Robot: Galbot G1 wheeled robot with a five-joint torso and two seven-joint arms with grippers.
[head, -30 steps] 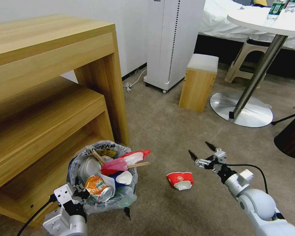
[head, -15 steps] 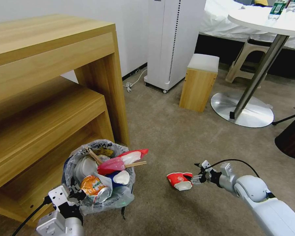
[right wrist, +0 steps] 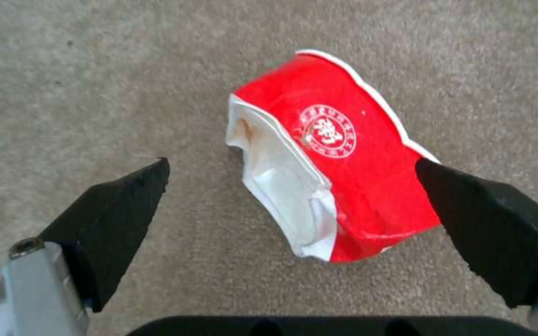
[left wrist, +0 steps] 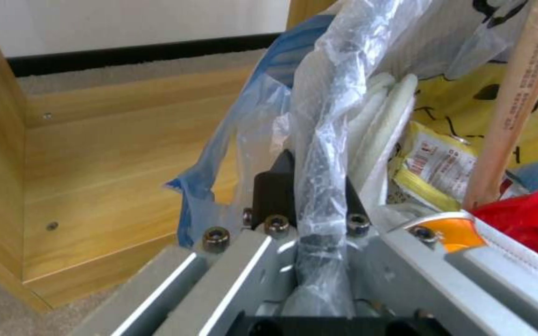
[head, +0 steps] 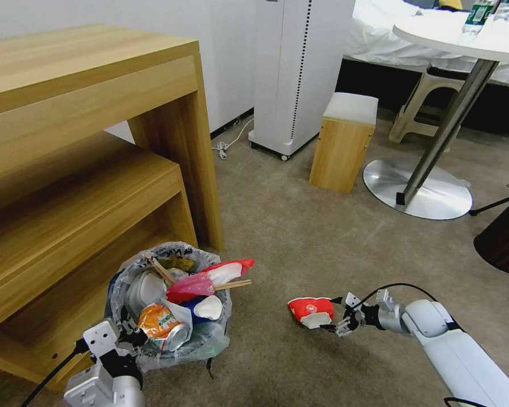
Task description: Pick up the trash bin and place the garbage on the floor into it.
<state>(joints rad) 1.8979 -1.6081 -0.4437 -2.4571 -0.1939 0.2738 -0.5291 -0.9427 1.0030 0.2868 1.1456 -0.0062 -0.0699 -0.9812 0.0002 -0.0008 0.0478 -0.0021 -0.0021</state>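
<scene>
Cup (head: 310, 311) now flanked by lowered right end effector (head: 335, 312).

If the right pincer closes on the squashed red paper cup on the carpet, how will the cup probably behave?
The red cup is already crushed flat, so it will likely fold further rather than resist. It looks thin and empty, so probably very light. Being flattened, it should not roll on the carpet. The right pincer is open around it, one finger near its edge.
</scene>
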